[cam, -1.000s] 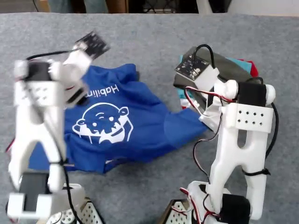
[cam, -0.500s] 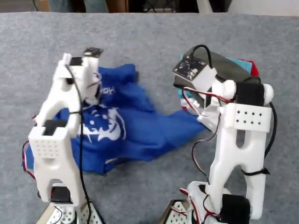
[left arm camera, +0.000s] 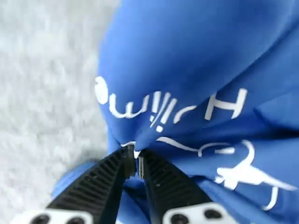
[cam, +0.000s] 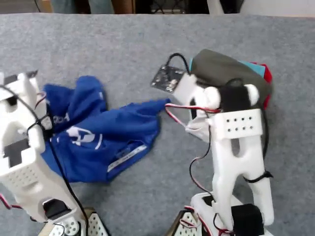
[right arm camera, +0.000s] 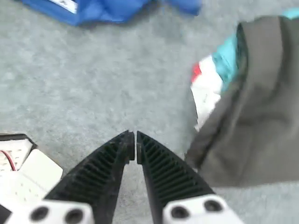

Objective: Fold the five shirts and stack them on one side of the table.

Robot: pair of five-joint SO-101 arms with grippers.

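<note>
L gripper (left arm camera: 134,161): jaws pinched right down on a small fold of the crumpled blue T-shirt with white print (left arm camera: 187,70), cloth caught at the very tips, just under the lettering. Rest of the garment fans out away from the tips & lies bunched on the grey felt-covered table (cam: 221,34), one end stretching twd the R arm. R gripper (right arm camera: 135,142): jaws closed tip to tip, nothing between them, over bare felt. The stack of folded shirts (right arm camera: 243,116) sits just beside it, w/ the blue hem farther off ahead.

Handling, as I judge it: thin knit, light, fully limp. No stiffness, so it'll drape & drag whichever way it's pulled, and the felt prob. grips it a bit. Not fragile, not slippery. A one-point pinch mid-chest only bunches it. Better holds are the shoulder seams or both hem corners, one per gripper, to spread it flat before folding. Such a thin pinch may slip if tugged hard.

Count: blue T-shirt ×1, loose. Stack: dark olive shirt (cam: 221,69) on top ×1, teal shirt (cam: 252,67) under it ×1, then red-and-white cloth (right arm camera: 203,86) at the edge; can't tell if that's one garment or two. So 3 sure, maybe 4 in the pile, which w/ the blue would fit the five.
</note>
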